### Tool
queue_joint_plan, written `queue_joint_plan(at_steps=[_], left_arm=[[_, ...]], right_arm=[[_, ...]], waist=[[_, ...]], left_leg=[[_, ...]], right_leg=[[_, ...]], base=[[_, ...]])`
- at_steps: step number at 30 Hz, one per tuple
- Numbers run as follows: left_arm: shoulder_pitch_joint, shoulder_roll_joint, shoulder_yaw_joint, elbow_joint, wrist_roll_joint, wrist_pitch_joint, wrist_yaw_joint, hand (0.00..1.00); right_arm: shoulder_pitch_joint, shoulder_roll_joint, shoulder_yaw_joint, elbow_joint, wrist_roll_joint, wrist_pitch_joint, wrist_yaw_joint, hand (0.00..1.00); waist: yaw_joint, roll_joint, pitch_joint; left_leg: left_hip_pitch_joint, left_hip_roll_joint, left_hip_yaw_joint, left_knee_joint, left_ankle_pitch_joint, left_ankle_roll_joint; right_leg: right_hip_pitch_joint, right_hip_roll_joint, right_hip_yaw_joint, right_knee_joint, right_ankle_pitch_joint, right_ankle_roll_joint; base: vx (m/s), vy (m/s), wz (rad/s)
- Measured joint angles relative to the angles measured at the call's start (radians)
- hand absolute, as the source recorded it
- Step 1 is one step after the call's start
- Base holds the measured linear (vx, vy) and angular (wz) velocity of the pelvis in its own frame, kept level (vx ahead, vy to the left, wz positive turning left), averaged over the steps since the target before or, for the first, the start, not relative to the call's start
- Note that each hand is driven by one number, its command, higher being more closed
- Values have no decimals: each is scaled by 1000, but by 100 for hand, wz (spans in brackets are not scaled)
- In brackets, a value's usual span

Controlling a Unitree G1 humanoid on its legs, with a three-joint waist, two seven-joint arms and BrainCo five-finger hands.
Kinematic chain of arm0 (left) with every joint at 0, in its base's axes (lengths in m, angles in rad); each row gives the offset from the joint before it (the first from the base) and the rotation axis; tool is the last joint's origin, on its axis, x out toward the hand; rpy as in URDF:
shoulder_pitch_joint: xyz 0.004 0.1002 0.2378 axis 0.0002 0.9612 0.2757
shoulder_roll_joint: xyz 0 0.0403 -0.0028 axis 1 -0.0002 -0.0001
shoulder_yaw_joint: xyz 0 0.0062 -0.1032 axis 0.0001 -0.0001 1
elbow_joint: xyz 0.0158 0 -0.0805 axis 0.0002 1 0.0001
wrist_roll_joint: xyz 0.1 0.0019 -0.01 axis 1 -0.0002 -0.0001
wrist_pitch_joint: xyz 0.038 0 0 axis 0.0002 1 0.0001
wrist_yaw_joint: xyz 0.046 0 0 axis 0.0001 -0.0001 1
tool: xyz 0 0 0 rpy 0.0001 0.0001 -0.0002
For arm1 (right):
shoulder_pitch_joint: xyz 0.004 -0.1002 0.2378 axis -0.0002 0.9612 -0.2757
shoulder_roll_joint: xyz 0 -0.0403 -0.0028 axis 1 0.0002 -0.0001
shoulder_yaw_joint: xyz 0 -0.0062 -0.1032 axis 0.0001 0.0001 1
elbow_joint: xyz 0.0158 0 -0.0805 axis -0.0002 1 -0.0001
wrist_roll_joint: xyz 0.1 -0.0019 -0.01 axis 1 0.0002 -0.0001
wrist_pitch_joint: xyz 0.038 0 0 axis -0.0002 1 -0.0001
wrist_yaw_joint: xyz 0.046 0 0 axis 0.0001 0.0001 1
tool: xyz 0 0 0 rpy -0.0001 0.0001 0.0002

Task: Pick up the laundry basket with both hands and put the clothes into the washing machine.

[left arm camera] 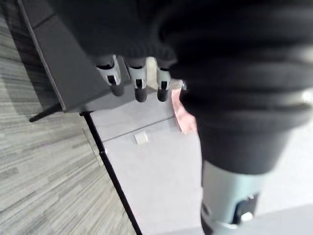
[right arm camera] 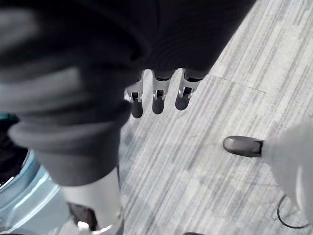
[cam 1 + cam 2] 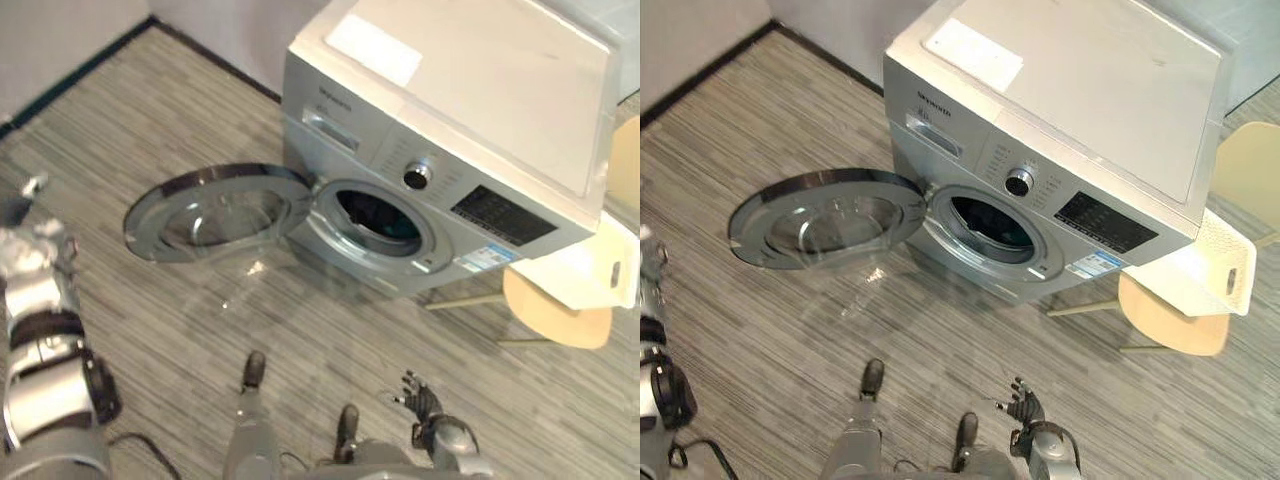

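Observation:
A silver front-loading washing machine (image 3: pixel 450 110) stands against the wall. Its round door (image 3: pixel 215 212) is swung wide to the left, and the drum opening (image 3: pixel 380 218) shows something dark and teal inside. A white laundry basket (image 3: pixel 585 270) rests on a pale wooden chair (image 3: pixel 555 312) to the right of the machine; I cannot see what is in it. My right hand (image 3: pixel 422 397) hangs low over the floor in front of the machine, fingers spread, open and holding nothing. My left hand (image 1: pixel 139 85) is out at the far left near the wall, fingers straight and holding nothing.
Grey striped floor (image 3: pixel 330 330) stretches between me and the machine. A dark baseboard (image 3: pixel 70 75) runs along the wall at the back left. The open door juts out over the floor to the left of the drum.

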Motion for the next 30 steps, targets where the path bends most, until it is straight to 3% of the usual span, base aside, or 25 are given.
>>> queue_joint_plan(at_steps=[3,7,13,19,25,27,30], left_arm=[[-170,57,-102,72,5,11,-39,0],[-313,73,-181,140,5,21,-82,0],[-423,68,-173,234,-20,90,-178,0],[-441,12,-53,234,-73,102,-184,0],[-402,-55,-72,123,-106,60,-198,0],[-316,-69,-130,56,-132,14,-218,0],[-183,-124,-229,-29,-258,-50,-261,0]], right_arm=[[3,2,37,-27,10,-4,5,0],[45,4,38,-92,37,-7,20,0],[110,13,55,-127,45,12,28,0],[118,22,56,-167,47,17,47,0],[120,22,56,-211,48,17,61,0],[120,17,56,-221,46,15,61,0],[117,-16,63,-213,44,13,63,0]], waist=[[4,-22,35],[5,-31,52],[4,-58,90],[7,-61,91],[35,-75,101],[35,-75,101],[36,-67,101]], left_leg=[[-34,39,-4,0,10,-15],[-98,74,-18,0,23,-33],[-134,93,-21,0,27,-38],[-144,109,6,0,27,-38],[-140,142,47,32,11,-51],[-152,142,49,78,-13,-51],[-166,136,36,114,-40,-47]], right_leg=[[-38,33,4,-1,14,-14],[-98,69,1,-2,29,-24],[-114,90,1,-40,49,-21],[-112,99,12,-87,81,-23],[-113,118,63,-101,113,-16],[-110,118,79,-97,115,-13],[-110,115,77,-86,116,-11]], base=[[-78,-44,-18],[-88,-38,-13],[-3,1,-4],[30,15,-11],[-14,18,-24],[-41,47,-14],[-54,50,5]])
